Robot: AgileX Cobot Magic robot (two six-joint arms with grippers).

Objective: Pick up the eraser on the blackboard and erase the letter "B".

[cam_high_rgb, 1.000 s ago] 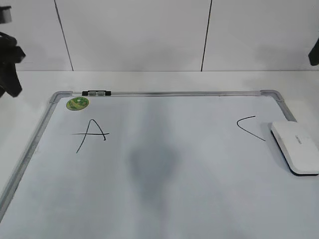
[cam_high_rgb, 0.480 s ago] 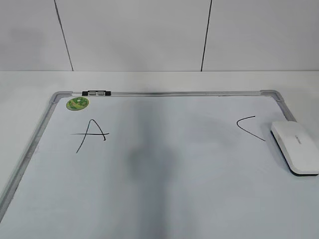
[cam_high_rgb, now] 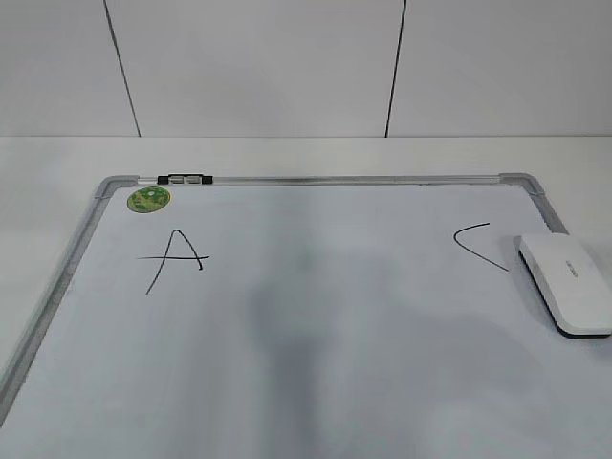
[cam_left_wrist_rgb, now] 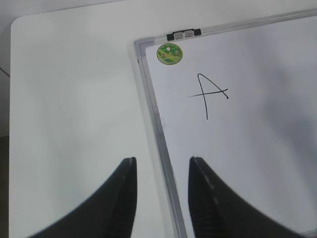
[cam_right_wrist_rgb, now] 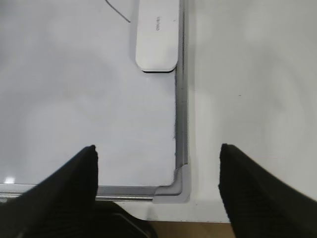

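Observation:
The white eraser (cam_high_rgb: 566, 285) lies on the right edge of the blackboard (cam_high_rgb: 316, 179), next to the black "C" (cam_high_rgb: 481, 246); it also shows in the right wrist view (cam_right_wrist_rgb: 157, 34). The black "A" (cam_high_rgb: 175, 259) is at the board's left and shows in the left wrist view (cam_left_wrist_rgb: 209, 94). No letter "B" shows; the middle of the board is in grey shadow (cam_high_rgb: 296, 316). My left gripper (cam_left_wrist_rgb: 161, 166) is open and empty above the board's left frame. My right gripper (cam_right_wrist_rgb: 157, 151) is wide open and empty above the board's near right corner. Neither gripper shows in the exterior view.
A small green round magnet (cam_high_rgb: 149, 199) sits at the board's far left corner beside a black-and-grey clip (cam_high_rgb: 185, 179). The board lies on a white table (cam_high_rgb: 48, 191) with a panelled wall behind. The table's near edge shows in the right wrist view (cam_right_wrist_rgb: 213, 218).
The dark arm parts at the left and right edges of the exterior view one second ago have gone out of the frame. The eraser and board have not moved.

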